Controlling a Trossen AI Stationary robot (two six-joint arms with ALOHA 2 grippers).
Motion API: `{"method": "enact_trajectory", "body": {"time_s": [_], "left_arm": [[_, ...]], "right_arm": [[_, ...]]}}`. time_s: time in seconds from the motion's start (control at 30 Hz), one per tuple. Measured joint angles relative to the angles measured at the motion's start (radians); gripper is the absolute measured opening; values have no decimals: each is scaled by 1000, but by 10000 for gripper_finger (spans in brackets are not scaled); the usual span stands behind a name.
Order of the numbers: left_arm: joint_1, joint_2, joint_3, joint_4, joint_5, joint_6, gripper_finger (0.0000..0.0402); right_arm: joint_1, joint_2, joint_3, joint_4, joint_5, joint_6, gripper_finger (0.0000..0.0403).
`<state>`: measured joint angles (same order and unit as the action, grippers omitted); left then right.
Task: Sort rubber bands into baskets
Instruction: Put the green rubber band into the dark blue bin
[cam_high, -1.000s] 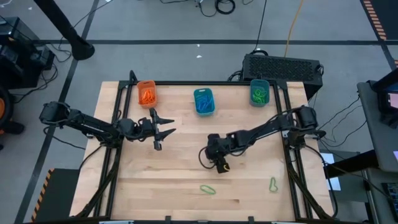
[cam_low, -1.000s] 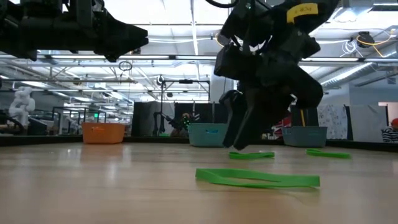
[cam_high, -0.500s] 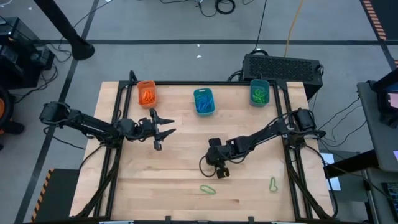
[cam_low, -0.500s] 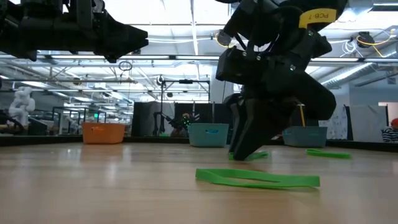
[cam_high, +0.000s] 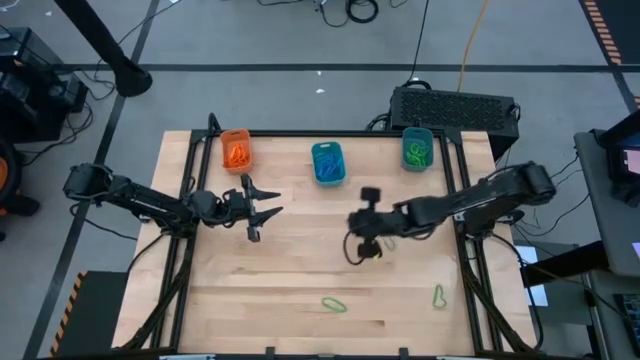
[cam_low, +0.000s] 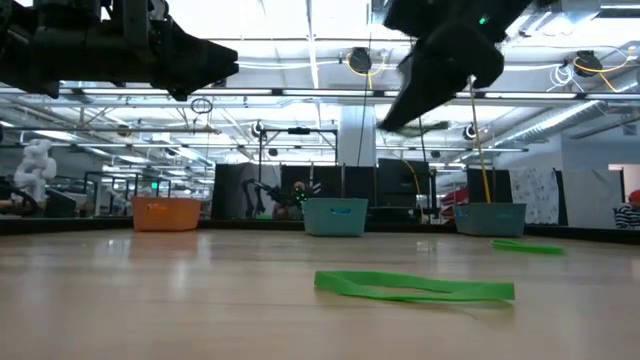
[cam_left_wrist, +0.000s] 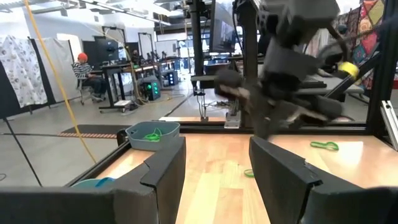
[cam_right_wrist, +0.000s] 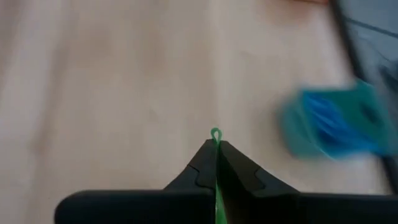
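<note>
i've got a green rubber band (cam_right_wrist: 216, 134) pinched in the right tool (cam_right_wrist: 216, 149), lifted above mid-table. next i carry it to the far-right basket (cam_high: 417, 148) holding greens. left tool (cam_high: 262, 212) waits, fingers wide.

Grey floor (cam_high: 250, 40) with black cables (cam_high: 350, 10), bright ceiling lights (cam_low: 300, 20), desks (cam_left_wrist: 118, 68) beyond.
</note>
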<state>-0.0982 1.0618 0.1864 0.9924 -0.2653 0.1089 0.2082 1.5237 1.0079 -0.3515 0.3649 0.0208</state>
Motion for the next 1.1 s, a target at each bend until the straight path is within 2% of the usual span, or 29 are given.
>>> {"method": "enact_trajectory", "body": {"time_s": [0.17, 0.3, 0.37, 0.53, 0.73, 0.9, 1.1], "left_arm": [[0, 0, 0, 0, 0, -2, 185], [0, 0, 0, 0, 0, -19, 185], [0, 0, 0, 0, 0, -25, 185], [0, 0, 0, 0, 0, -26, 185], [0, 0, 0, 0, 0, -27, 185], [0, 0, 0, -8, 0, -29, 185], [0, 0, 0, -8, 0, -25, 185]], "right_arm": [[-40, -131, 0, -238, 174, 88, 1], [-123, -191, 0, -434, 293, 179, 1], [-186, -209, 0, -508, 316, 223, 1], [-393, -222, 0, -587, 283, 264, 0], [-632, -210, -1, -543, 250, 192, 0], [-809, -211, -12, -472, 142, 164, 0], [-937, -212, -118, -297, 125, 169, 0]]}}
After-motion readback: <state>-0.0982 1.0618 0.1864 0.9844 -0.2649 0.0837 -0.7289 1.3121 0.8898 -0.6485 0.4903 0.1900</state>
